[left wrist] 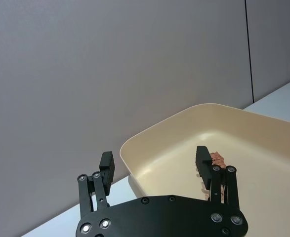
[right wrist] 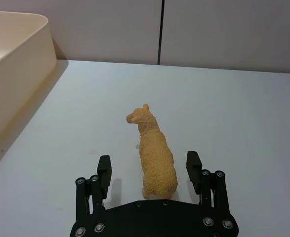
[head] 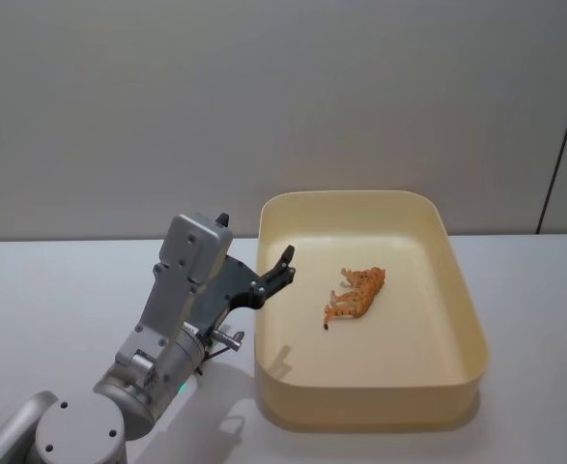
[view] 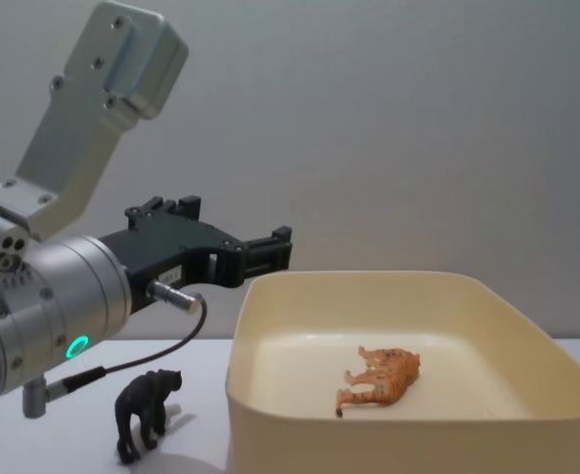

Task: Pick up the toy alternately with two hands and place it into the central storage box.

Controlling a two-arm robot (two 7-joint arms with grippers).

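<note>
Surface: a plain white table point(head: 51, 290), matte. Behind it runs a flat grey wall point(head: 264, 97), with one dark vertical seam point(head: 558, 155) toward the right.

Box point(head: 468, 314): cream plastic, rectangular, with rounded corners and smooth walls. It stands on the table at centre-right of the head view.

Toys: an orange striped tiger point(head: 356, 292) lies on its side on the box floor, near the middle and clear of all walls. A black animal point(view: 146, 410) stands upright on the table just beside the box's left wall. A tan woolly animal point(right wrist: 154, 150) stands upright on the table to the right of the box, facing away from the wrist camera.

Left gripper point(head: 285, 266): raised above the box's left rim, fingers spread apart, holding nothing. A green ring light point(view: 76, 347) shows on its silver arm.

Right gripper point(right wrist: 149, 164): low over the table, fingers spread, one on each side of the tan animal's hindquarters, with a gap on both sides.
</note>
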